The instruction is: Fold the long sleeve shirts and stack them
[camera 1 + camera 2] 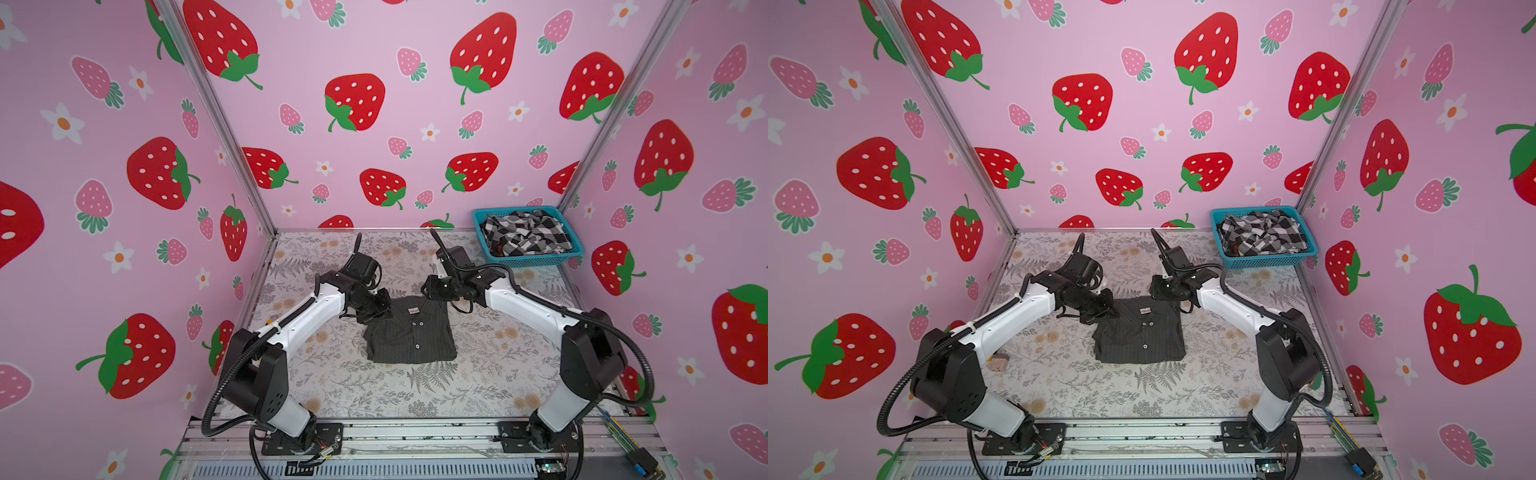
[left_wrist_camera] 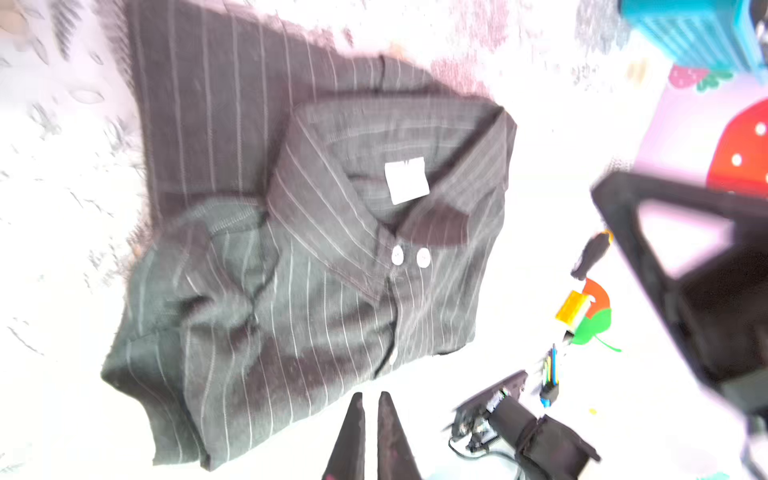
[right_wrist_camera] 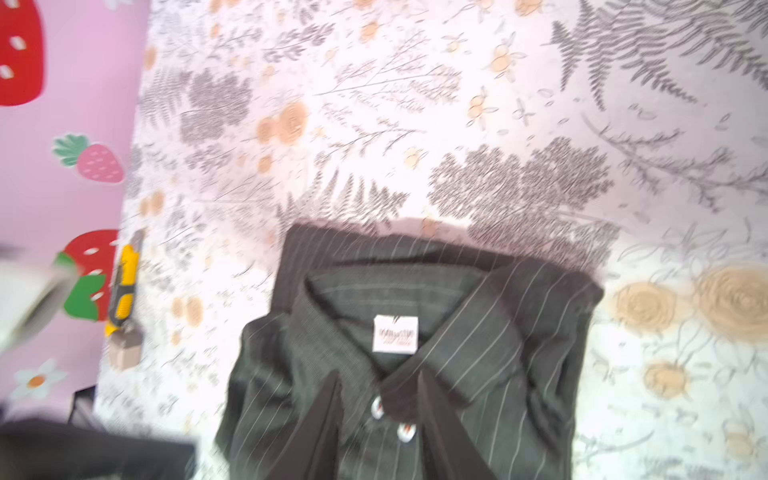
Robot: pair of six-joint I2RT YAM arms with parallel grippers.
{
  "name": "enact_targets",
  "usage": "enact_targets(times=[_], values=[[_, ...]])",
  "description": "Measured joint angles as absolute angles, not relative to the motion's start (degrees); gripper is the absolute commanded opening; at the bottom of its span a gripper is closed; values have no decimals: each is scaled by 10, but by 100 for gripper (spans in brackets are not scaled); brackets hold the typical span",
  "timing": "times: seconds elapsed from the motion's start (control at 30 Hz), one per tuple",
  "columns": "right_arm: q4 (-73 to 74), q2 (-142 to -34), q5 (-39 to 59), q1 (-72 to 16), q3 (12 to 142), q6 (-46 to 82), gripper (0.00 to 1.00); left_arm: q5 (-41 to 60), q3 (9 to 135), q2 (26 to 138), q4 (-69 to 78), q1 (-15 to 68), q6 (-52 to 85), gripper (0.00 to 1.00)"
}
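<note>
Folded charcoal-grey pinstriped button-up shirt (image 1: 411, 332) at the centre of the floral-printed bench (image 1: 415, 390); black-and-white checked shirt (image 1: 525, 235) heaped in the teal plastic basket (image 1: 536, 262) at the far right corner. Left pincer (image 2: 372, 432), pressed together and empty, covers the folded shirt's far left corner in both top views; right pincer (image 3: 378, 376), spread, hovers above its collar.

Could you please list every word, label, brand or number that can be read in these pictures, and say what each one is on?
Neck label in the collar of the pinstriped shirt: reddish print, too blurred to read; washed out white in the left wrist view, too small in both top views.
Checked shirt and blue basket: no text visible.
</note>
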State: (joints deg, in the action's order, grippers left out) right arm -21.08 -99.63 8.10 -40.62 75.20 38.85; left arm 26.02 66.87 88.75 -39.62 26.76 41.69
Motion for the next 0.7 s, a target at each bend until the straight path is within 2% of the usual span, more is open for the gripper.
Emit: enact_targets(times=[0.03, 0.1, 0.2, 0.43, 0.7], values=[[-211, -1008, 81, -405, 754, 385, 32, 265, 655, 888, -392, 270, 422, 2], [-215, -1032, 81, -408, 753, 377, 31, 276, 616, 894, -385, 273, 436, 0], [-217, -1040, 84, -422, 734, 371, 28, 284, 578, 905, -382, 274, 449, 0], [-202, -1033, 95, -439, 649, 363, 11, 296, 564, 922, -345, 274, 460, 0], [-189, -1039, 87, -441, 629, 361, 7, 298, 514, 975, -286, 258, 465, 0]])
